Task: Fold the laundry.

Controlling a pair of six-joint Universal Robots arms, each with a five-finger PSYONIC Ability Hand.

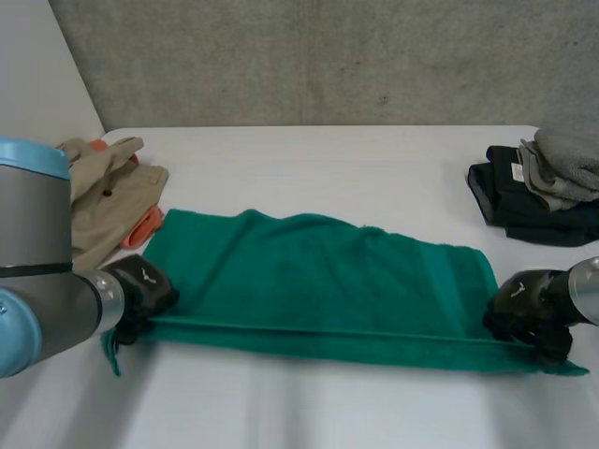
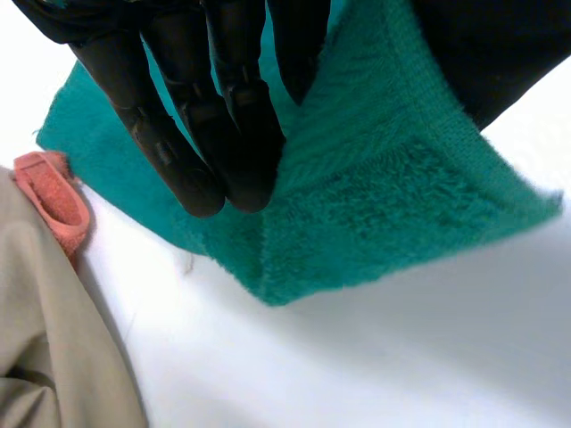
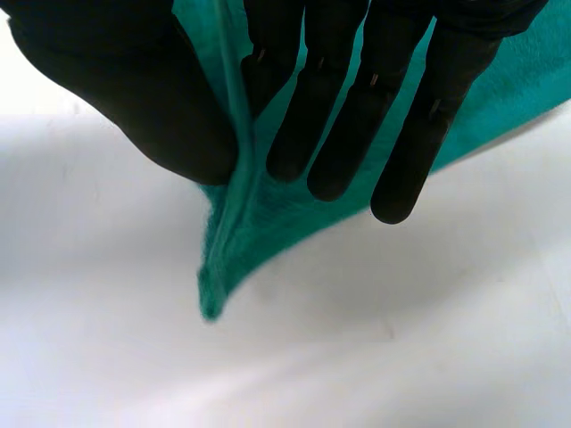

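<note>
A green towel (image 1: 318, 281) lies spread lengthwise across the white table (image 1: 374, 168). My left hand (image 1: 140, 290) is at its near left corner. In the left wrist view the fingers (image 2: 210, 134) and thumb pinch that towel corner (image 2: 384, 205). My right hand (image 1: 524, 313) is at the near right corner. In the right wrist view its straight fingers (image 3: 357, 116) press the green towel's corner (image 3: 232, 232) against the thumb, and the corner hangs a little off the table.
A beige garment (image 1: 108, 192) with an orange piece (image 1: 142, 227) lies at the left, close to the towel's left end. A stack of dark and grey folded clothes (image 1: 543, 187) sits at the far right.
</note>
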